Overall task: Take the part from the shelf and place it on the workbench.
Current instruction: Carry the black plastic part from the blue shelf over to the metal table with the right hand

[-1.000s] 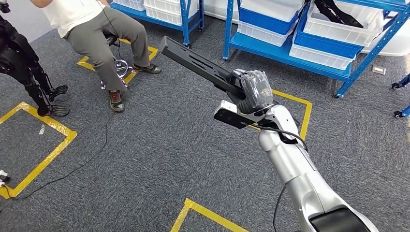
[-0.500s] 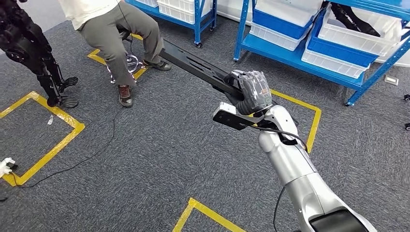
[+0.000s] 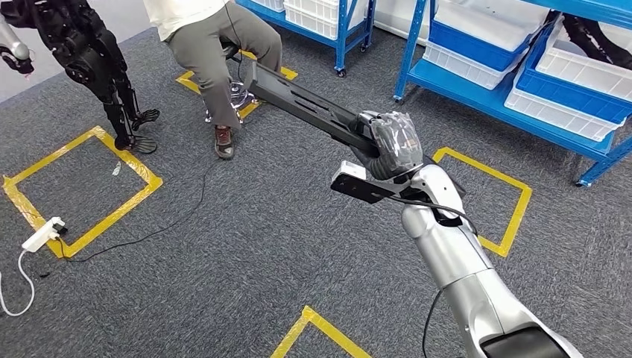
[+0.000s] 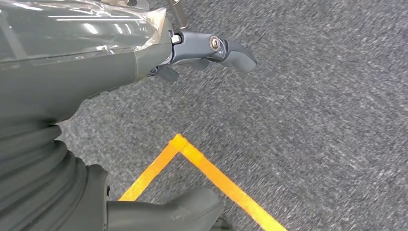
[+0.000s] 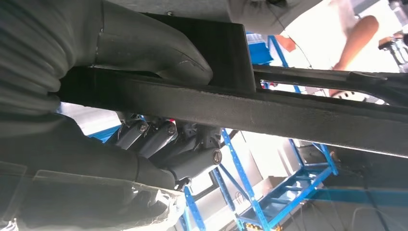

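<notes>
Fingers point(image 5: 159, 139) of the right hand point(image 3: 391, 142) wrap the long black part point(image 3: 305, 101) at its near end; its long axis runs forward-left over the carpet. Left hand point(image 4: 72, 62) hangs empty, fingers apart.

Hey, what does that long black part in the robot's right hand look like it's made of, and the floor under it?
Part: probably metal, matte black finish; thin, straight-edged, with cut slots. Floor: grey carpet, from its speckled, fibrous texture.
</notes>
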Motion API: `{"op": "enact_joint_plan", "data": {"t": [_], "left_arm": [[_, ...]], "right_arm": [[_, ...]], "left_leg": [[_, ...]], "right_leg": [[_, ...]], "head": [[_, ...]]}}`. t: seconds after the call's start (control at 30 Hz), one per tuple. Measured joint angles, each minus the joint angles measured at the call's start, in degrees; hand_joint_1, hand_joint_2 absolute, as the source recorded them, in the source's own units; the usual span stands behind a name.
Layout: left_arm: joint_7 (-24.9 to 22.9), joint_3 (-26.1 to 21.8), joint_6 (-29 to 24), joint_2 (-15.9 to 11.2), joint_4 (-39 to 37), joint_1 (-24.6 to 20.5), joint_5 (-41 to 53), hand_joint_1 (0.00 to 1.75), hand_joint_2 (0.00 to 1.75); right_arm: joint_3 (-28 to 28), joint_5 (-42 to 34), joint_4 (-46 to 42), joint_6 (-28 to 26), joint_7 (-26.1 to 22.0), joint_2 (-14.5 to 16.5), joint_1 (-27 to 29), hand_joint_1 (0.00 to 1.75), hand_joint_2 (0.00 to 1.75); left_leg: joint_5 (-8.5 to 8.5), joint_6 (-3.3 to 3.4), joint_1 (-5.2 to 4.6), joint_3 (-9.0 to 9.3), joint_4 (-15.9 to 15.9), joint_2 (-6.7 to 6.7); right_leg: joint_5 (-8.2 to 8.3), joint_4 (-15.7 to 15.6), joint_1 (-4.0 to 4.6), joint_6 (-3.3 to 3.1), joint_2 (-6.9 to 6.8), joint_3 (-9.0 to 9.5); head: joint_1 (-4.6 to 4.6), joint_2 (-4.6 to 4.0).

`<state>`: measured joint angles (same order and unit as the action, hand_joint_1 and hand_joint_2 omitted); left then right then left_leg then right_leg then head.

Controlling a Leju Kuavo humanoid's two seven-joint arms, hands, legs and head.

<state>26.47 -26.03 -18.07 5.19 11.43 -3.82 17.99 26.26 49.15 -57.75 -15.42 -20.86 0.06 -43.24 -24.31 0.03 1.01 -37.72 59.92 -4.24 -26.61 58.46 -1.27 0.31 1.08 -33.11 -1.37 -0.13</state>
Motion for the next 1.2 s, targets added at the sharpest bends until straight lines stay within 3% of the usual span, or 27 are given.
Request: {"op": "enact_joint_plan", "data": {"t": [0.07, 0.13, 0.17, 0.2, 0.23, 0.3, 0.37, 0.43, 0.5, 0.53, 0.6, 0.67, 0.7, 0.73, 0.8, 0.83, 0.87, 0.93, 1.0, 1.03, 1.1, 1.17, 1.2], "left_arm": [[0.0, 0.0, 0.0, 0.0, 0.0, -0.1, 0.0, 0.00, 1.75], [0.0, 0.0, 0.1, 0.0, 0.0, -0.2, 0.1, 0.00, 1.75], [0.0, 0.0, 0.1, 0.0, 0.0, -0.1, 0.2, 0.00, 1.75], [0.0, 0.0, 0.1, 0.0, 0.0, -0.1, 0.3, 0.00, 1.75], [0.0, 0.0, 0.1, 0.0, 0.0, -0.1, 0.3, 0.00, 1.75], [0.0, 0.0, 0.2, 0.0, 0.0, -0.2, 0.4, 0.00, 1.75], [0.0, 0.0, 0.2, 0.0, 0.0, -0.3, 0.5, 0.00, 1.75], [-0.1, 0.0, 0.1, 0.0, 0.0, -0.3, 0.4, 0.00, 1.75], [-0.1, 0.0, 0.0, 0.1, 0.0, -0.2, 0.4, 0.00, 1.75], [-0.1, 0.0, 0.0, 0.1, 0.0, -0.2, 0.4, 0.00, 1.75], [-0.1, 0.0, -0.2, 0.1, 0.0, -0.2, 0.3, 0.00, 1.75], [0.0, 0.0, -0.2, 0.1, 0.0, -0.2, 0.2, 0.00, 1.75], [0.0, 0.0, -0.2, 0.2, 0.0, -0.2, 0.1, 0.00, 1.75], [0.0, 0.0, -0.2, 0.2, 0.0, -0.1, 0.0, 0.00, 1.75], [0.0, -0.1, -0.2, 0.2, 0.0, -0.1, -0.1, 0.00, 1.75], [0.0, -0.2, -0.2, 0.2, 0.0, -0.1, -0.3, 0.00, 1.75], [0.0, -0.2, -0.3, 0.2, 0.0, -0.1, -0.4, 0.00, 1.75], [0.0, -0.3, -0.3, 0.2, 0.0, 0.1, -0.6, 0.00, 1.75], [0.0, -0.4, -0.3, 0.4, 0.0, 0.4, -0.7, 0.00, 1.75], [0.0, -0.5, -0.3, 0.5, 0.0, 0.4, -0.7, 0.00, 1.75], [0.0, -0.6, -0.2, 0.6, 0.0, 0.2, -0.7, 0.00, 1.75], [0.0, -0.7, 0.0, 0.7, 0.0, 0.2, -0.6, 0.00, 1.75], [-0.1, -0.7, 0.1, 0.8, 0.0, 0.2, -0.4, 0.00, 1.75]], "right_arm": [[0.0, 0.1, -0.2, 0.0, 0.1, 0.1, 0.0, 1.71, 1.75], [0.0, 0.2, -0.3, 0.0, 0.2, 0.1, 0.2, 1.71, 1.75], [0.0, 0.2, -0.3, 0.0, 0.2, 0.0, 0.4, 1.71, 1.75], [0.0, 0.3, -0.4, 0.0, 0.2, 0.0, 0.6, 1.71, 1.75], [0.0, 0.3, -0.4, 0.0, 0.2, 0.0, 0.6, 1.71, 1.75], [0.0, 0.3, -0.7, 0.0, 0.2, 0.0, 0.7, 1.71, 1.75], [0.0, 0.4, -1.1, 0.0, 0.2, -0.2, 0.6, 1.71, 1.75], [0.0, 0.4, -1.2, 0.0, 0.3, -0.2, 0.6, 1.71, 1.75], [-0.1, 0.4, -1.3, 0.0, 0.2, -0.3, 0.6, 1.71, 1.75], [-0.1, 0.3, -1.4, -0.1, 0.1, -0.4, 0.6, 1.71, 1.75], [-0.1, 0.2, -1.4, -0.1, -0.1, -0.7, 0.7, 1.71, 1.75], [-0.1, 0.1, -1.3, -0.1, -0.4, -1.0, 1.1, 1.71, 1.75], [-0.1, 0.0, -1.3, -0.1, -0.6, -1.1, 1.2, 1.71, 1.75], [-0.1, 0.0, -1.3, -0.1, -0.7, -1.1, 1.3, 1.71, 1.75], [0.0, -0.1, -1.3, -0.1, -0.8, -1.1, 1.1, 1.71, 1.75], [0.0, -0.1, -1.3, 0.0, -0.8, -1.1, 1.0, 1.71, 1.75], [0.1, -0.1, -1.3, 0.0, -0.8, -1.0, 0.9, 1.71, 1.75], [0.4, 0.0, -1.3, 0.0, -0.8, -0.6, 0.7, 1.71, 1.75], [0.5, 0.0, -1.3, 0.1, -0.7, -0.2, 0.4, 1.71, 1.75], [0.6, 0.0, -1.3, 0.1, -0.8, 0.0, 0.2, 1.71, 1.75], [0.7, 0.1, -1.2, 0.1, -0.8, 0.2, 0.0, 1.71, 1.75], [0.8, 0.2, -1.1, 0.1, -0.9, 0.1, 0.0, 1.71, 1.75], [0.9, 0.3, -1.1, 0.1, -0.9, 0.0, 0.1, 1.71, 1.75]], "left_leg": [[-3.30, -0.41, 0.01, -2.75, 6.0, 2.55], [-6.30, -0.68, 0.10, -6.31, 13.3, 3.58], [-6.51, -0.71, 0.12, -7.12, 14.8, 3.72], [-5.69, -0.63, 0.11, -6.78, 14.2, 3.87], [-4.09, -0.46, 0.10, -5.34, 11.5, 4.16], [-0.98, 0.16, -0.23, -1.03, 3.6, 5.97], [-0.01, 0.65, -0.69, 1.13, -0.6, 7.09], [0.05, 0.96, -0.88, 1.05, -1.0, 6.15], [0.45, 1.56, -0.67, 1.20, -1.4, 5.18], [0.66, 1.89, -0.51, 1.31, -1.7, 4.72], [0.83, 2.22, -0.37, 1.36, -1.8, 3.69], [0.85, 2.23, -0.32, 1.34, -1.8, 2.33], [0.85, 2.18, -0.23, 1.34, -1.8, 1.62], [0.87, 2.05, -0.06, 1.34, -1.7, 0.92], [0.78, 1.38, 0.21, 1.15, -1.3, -0.40], [0.75, 0.93, 0.26, 0.96, -1.1, -0.93], [0.78, 0.45, 0.28, 0.75, -1.0, -1.38], [1.09, -0.29, 0.45, 0.46, -1.2, -2.10], [0.64, -0.71, 0.64, 0.02, -0.5, -1.21], [-0.43, -0.81, 0.63, -0.75, 1.2, 0.05], [-4.12, -0.92, 0.49, -4.01, 8.3, 2.83], [-6.72, -0.79, 0.48, -7.28, 15.1, 3.68], [-6.46, -0.53, 0.41, -7.45, 15.6, 3.79]], "right_leg": [[-0.02, -0.1, 0.17, -0.75, -0.92, 0.14], [-0.15, -0.1, 0.55, -1.14, -2.04, 0.17], [-0.21, -0.1, 0.70, -1.22, -2.58, 0.19], [-0.27, -0.1, 0.82, -1.28, -3.14, 0.23], [-0.34, -0.1, 0.91, -1.34, -3.63, 0.29], [-0.57, 0.0, 1.34, -1.25, -4.53, 0.38], [-0.82, 0.0, 1.83, -0.95, -5.38, 0.38], [-1.01, 0.0, 2.03, -0.60, -6.27, 0.46], [-1.95, 1.4, 1.86, -0.25, -5.16, -0.18], [-3.03, 3.5, 1.72, -0.21, -3.98, -1.17], [-5.99, 10.8, 1.26, -0.35, -1.88, -4.65], [-7.54, 16.5, 0.79, 0.09, -1.42, -7.54], [-7.05, 16.3, 0.52, 0.66, -1.36, -7.61], [-5.75, 13.9, 0.15, 1.40, -1.21, -6.59], [-2.58, 6.0, -0.68, 2.84, 0.24, -2.87], [-1.55, 3.1, -0.88, 3.03, 0.89, -1.50], [-1.08, 1.7, -0.88, 2.86, 1.35, -0.77], [-0.87, 1.5, -0.57, 1.85, 0.78, -0.73], [-0.61, 1.4, -0.54, 1.00, -0.02, -0.66], [-0.54, 1.3, -0.49, 0.55, -0.43, -0.61], [-0.58, 1.3, 0.00, -0.16, -1.40, -0.58], [-0.68, 1.3, 0.62, -0.58, -2.60, -0.62], [-0.73, 1.3, 0.88, -0.73, -3.21, -0.62]], "head": [[-0.32, 0.00], [-0.48, 0.00], [-0.49, 0.00], [-0.50, 0.00], [-0.49, 0.00], [-0.50, 0.00], [-0.45, 0.00], [-0.38, 0.00], [-0.34, 0.00], [-0.31, 0.00], [-0.25, 0.00], [-0.22, 0.00], [-0.22, 0.00], [-0.22, 0.00], [-0.13, 0.00], [-0.10, 0.00], [-0.10, 0.00], [-0.14, 0.00], [-0.21, 0.00], [-0.34, 0.00], [-0.51, 0.00], [-0.50, 0.00], [-0.51, 0.00]]}}
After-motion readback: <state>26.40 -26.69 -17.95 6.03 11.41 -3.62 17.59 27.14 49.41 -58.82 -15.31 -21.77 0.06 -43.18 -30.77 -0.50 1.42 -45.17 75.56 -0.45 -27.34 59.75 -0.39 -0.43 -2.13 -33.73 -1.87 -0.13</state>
